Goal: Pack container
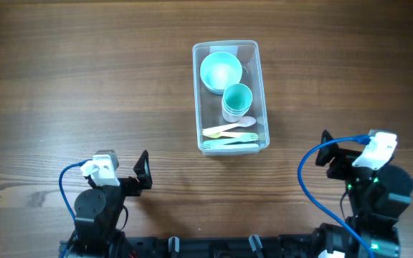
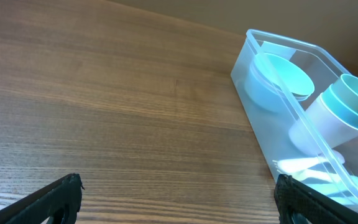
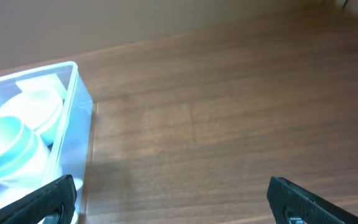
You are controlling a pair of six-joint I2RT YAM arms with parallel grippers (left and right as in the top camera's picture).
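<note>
The clear container (image 1: 262,93) stands on the wooden table at centre back. Inside it lie a light-blue bowl (image 1: 220,71), stacked teal and white cups (image 1: 236,100), and pastel cutlery (image 1: 230,136) at its near end. The left wrist view shows the container (image 2: 277,87) to the right, with the bowl (image 2: 283,74) and the cups (image 2: 344,109) in it. The right wrist view shows the container (image 3: 76,124) to the left. My left gripper (image 1: 143,172) (image 2: 178,198) is open and empty near the front left. My right gripper (image 1: 326,147) (image 3: 169,198) is open and empty at the front right.
Bare wooden table (image 1: 84,86) surrounds the container on all sides. Blue cables (image 1: 308,179) loop by both arm bases at the front edge.
</note>
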